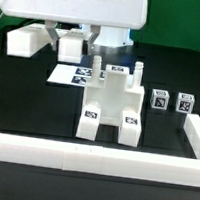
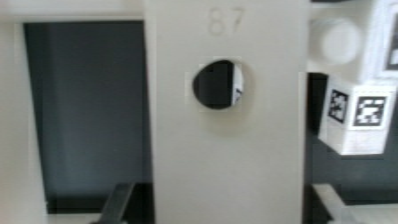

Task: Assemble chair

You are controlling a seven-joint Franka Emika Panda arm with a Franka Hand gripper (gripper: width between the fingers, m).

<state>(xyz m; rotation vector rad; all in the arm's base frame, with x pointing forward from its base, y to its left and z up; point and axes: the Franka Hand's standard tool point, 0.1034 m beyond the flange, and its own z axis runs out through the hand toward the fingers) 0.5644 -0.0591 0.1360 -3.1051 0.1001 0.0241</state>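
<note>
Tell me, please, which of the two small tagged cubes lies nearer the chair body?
The left cube in the exterior view; the right cube sits farther off.

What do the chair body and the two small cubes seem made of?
Chair body: likely white plastic, matte, with thick moulded-looking walls. Small cubes: same white look; black-and-white tags, perhaps stickers.

The chair body (image 1: 109, 107) stands on the table; the gripper (image 1: 99, 58) holds a separate white block between its fingers (image 2: 121, 205). On the exterior view's right of the gripper, a small cube (image 1: 161, 98) and a second cube (image 1: 184, 101) lie side by side. The marker board (image 1: 73, 76) lies on its left, and a border rail (image 1: 91, 157) lies before all.
</note>
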